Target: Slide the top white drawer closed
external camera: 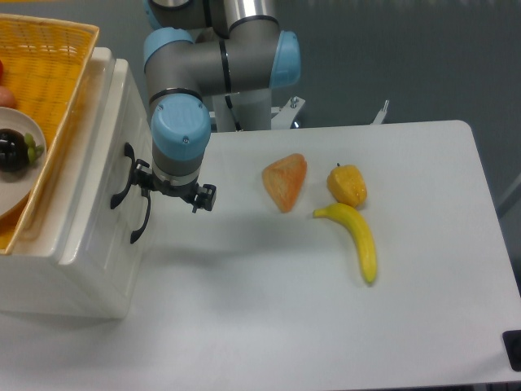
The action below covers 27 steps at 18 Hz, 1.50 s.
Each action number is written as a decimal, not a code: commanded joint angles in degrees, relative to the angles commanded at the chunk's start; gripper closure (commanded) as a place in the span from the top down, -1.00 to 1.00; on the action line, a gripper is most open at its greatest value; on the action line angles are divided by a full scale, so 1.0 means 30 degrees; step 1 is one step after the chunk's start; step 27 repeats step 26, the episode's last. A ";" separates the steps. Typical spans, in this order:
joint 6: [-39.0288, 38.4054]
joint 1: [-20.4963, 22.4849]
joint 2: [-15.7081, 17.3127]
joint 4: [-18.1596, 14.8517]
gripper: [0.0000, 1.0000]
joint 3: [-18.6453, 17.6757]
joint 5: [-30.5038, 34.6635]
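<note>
The top white drawer (115, 104) sits at the left, its front panel nearly level with the lower white drawer front (104, 259). Its black curved handle (124, 177) faces the table. My gripper (172, 188) points straight down just right of that panel. Its left finger (141, 174) touches or nearly touches the handle, and its right finger (205, 197) sticks out on the far side. The jaws look spread, with nothing between them. The blue wrist above hides the fingertips.
A yellow woven basket (50, 72) on the cabinet holds a plate (10, 186) with a dark fruit (14, 151). On the table lie an orange wedge (285, 181), a small orange-yellow fruit (347, 185) and a banana (360, 239). The arm's base (252, 106) stands behind.
</note>
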 joint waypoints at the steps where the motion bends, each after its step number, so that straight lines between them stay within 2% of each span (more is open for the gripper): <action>1: 0.0030 0.0088 0.0000 0.0000 1.00 0.0000 0.0088; 7: 0.1142 0.1961 0.0000 0.0146 1.00 0.0468 0.0498; 13: 0.4332 0.4128 0.0907 0.0205 1.00 0.0498 0.2253; 18: 0.5273 0.5184 0.0996 0.0234 1.00 0.0732 0.3282; 24: 0.9487 0.6767 0.1025 0.0146 1.00 0.1113 0.3224; 27: 0.9815 0.6856 0.1025 0.0146 1.00 0.1113 0.3282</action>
